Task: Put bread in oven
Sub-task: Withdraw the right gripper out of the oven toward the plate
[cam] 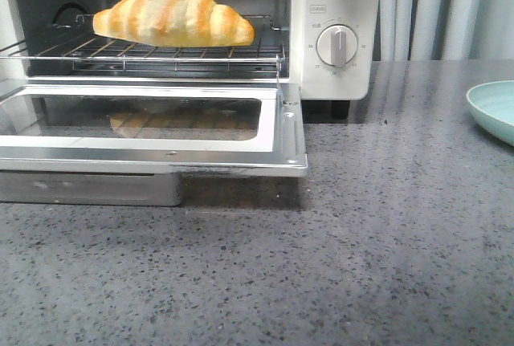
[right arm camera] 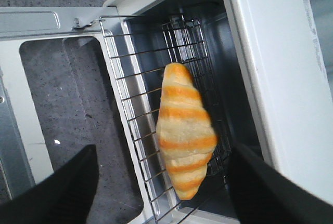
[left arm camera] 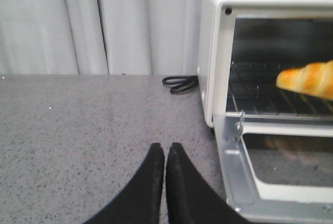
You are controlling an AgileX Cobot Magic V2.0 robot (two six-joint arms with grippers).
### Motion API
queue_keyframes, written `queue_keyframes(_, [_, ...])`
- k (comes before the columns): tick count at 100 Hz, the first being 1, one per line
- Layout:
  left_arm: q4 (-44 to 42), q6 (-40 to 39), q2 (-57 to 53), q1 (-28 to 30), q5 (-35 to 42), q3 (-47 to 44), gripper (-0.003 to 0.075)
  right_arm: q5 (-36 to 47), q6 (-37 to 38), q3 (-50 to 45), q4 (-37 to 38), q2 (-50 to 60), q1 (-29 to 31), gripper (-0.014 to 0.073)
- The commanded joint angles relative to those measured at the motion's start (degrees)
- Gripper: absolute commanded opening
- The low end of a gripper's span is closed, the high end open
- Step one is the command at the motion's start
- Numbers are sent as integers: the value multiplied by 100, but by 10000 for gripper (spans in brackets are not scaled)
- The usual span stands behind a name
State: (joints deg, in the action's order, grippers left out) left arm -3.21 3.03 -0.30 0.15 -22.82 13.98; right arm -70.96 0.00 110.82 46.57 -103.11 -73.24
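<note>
The bread (cam: 173, 15), golden-orange with pale stripes, lies on the wire rack (cam: 161, 53) inside the cream-white oven (cam: 333, 41), whose glass door (cam: 144, 125) hangs open and flat. My right gripper (right arm camera: 161, 174) is open, above the rack, its fingers spread either side of the bread (right arm camera: 184, 135) and not touching it. My left gripper (left arm camera: 165, 148) is shut and empty, over the countertop beside the oven (left arm camera: 213, 57); one end of the bread (left arm camera: 307, 78) shows in that view. Neither gripper shows in the front view.
A pale green plate (cam: 494, 109) sits at the right edge of the grey speckled countertop (cam: 361, 242). A black cord (left arm camera: 179, 83) lies behind the oven's side. Grey curtains (left arm camera: 78, 21) hang at the back. A crumb tray (cam: 88, 188) sits under the door.
</note>
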Motion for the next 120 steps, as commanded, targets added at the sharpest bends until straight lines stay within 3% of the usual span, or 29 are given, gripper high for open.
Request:
queue_keyframes(1, [41,242,-157,15,898,-360,-21,-204,0,194,321,328,4,472])
queue_keyframes(17, [361,217,-157,15,1684,-809,-21,-388,0,194,195,548,4,426])
queue_keyframes(38, [725,217,-157,15,1592,-836,-21,-388,0,194,-329,1177,4,281])
queue_keyframes(70, [758,217,-157,15,1592,-836,-21,-388,198,-198,-540,1885,4,-73])
queue_keyframes(120, [758,217,-157,15,1592,-836,-21,-265,256,-349,-621,1962,4,-76])
